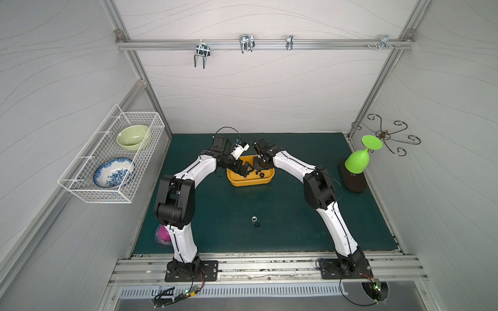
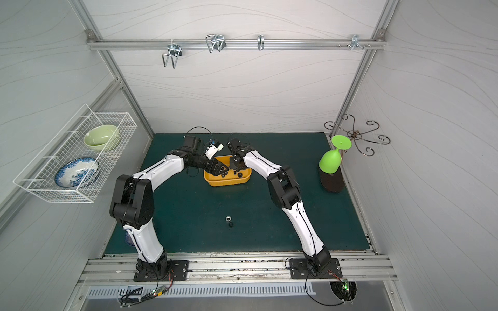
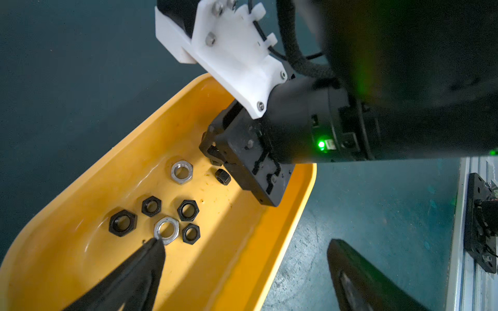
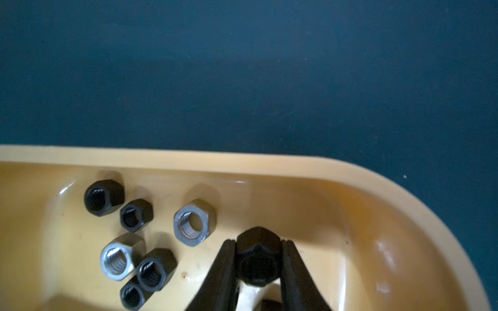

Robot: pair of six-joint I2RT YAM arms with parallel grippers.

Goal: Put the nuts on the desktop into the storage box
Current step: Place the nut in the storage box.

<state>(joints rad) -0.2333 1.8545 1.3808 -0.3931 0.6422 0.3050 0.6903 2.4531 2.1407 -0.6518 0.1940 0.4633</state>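
A black hexagonal metal nut point(image 4: 258, 265) sits pinched between the narrowed fingers of the right gripper point(image 4: 258, 242), inside the shallow yellow-orange plastic storage box point(image 4: 296, 164); several more nuts point(image 3: 151, 206) lie on its floor; the left gripper point(image 3: 246, 242) hangs spread wide over the box; a silver nut point(image 1: 253, 218) and a small black nut point(image 1: 256, 224) lie just beside each other on the dark teal desktop point(image 1: 283, 215), well apart from the box.
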